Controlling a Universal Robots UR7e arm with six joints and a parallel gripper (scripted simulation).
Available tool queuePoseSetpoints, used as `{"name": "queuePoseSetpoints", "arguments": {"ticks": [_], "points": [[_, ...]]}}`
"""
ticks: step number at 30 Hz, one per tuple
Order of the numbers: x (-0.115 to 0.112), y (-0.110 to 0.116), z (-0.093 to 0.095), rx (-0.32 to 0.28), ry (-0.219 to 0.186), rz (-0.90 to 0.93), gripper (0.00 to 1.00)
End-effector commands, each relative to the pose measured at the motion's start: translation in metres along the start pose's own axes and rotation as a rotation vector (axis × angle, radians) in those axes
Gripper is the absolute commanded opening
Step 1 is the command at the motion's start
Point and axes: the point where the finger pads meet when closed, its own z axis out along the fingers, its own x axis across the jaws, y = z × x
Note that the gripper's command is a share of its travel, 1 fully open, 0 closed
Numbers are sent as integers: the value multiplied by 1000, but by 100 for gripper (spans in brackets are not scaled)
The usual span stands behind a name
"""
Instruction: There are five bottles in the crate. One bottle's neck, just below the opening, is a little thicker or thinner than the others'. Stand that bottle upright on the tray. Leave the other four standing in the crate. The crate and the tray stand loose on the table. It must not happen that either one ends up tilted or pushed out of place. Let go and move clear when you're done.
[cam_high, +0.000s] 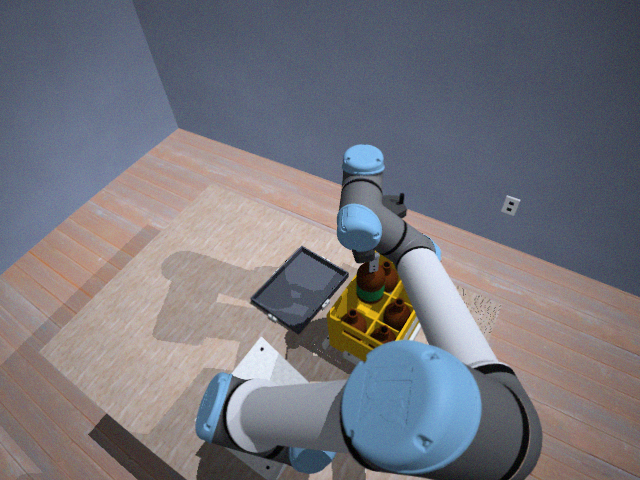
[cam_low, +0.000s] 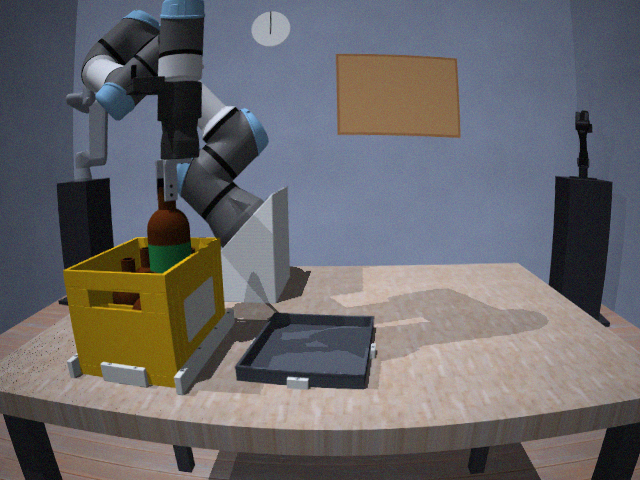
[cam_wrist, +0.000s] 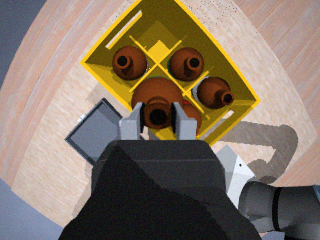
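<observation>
My gripper (cam_high: 373, 264) (cam_low: 166, 195) (cam_wrist: 157, 112) is shut on the neck of a brown bottle (cam_high: 370, 281) (cam_low: 169, 227) (cam_wrist: 157, 92) with a green label. The bottle hangs upright, raised partly out of the yellow crate (cam_high: 341, 335) (cam_low: 121, 335); its lower end is hidden by the crate wall in the exterior view. The other four stand in the crate: one bottle (cam_wrist: 130, 62), a second bottle (cam_wrist: 186, 65), a third bottle (cam_wrist: 212, 92) and a fourth bottle partly hidden beside the held one. The dark tray (cam_high: 305, 281) (cam_low: 310, 351) (cam_wrist: 95, 132) is empty, beside the crate.
White blocks (cam_low: 124, 374) sit along the crate's base, and a small white block (cam_low: 297, 382) touches the tray's edge. The crate's long side wall stands between the held bottle and the tray. The arm's pale mount (cam_low: 258, 258) stands behind the crate.
</observation>
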Motion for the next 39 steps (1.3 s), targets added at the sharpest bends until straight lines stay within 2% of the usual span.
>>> {"name": "queuePoseSetpoints", "arguments": {"ticks": [1, 21, 39], "points": [[0, 0, -1, 0, -1, 0, 0], [0, 0, -11, 0, -1, 0, 0], [0, 0, -30, 0, -1, 0, 0]]}}
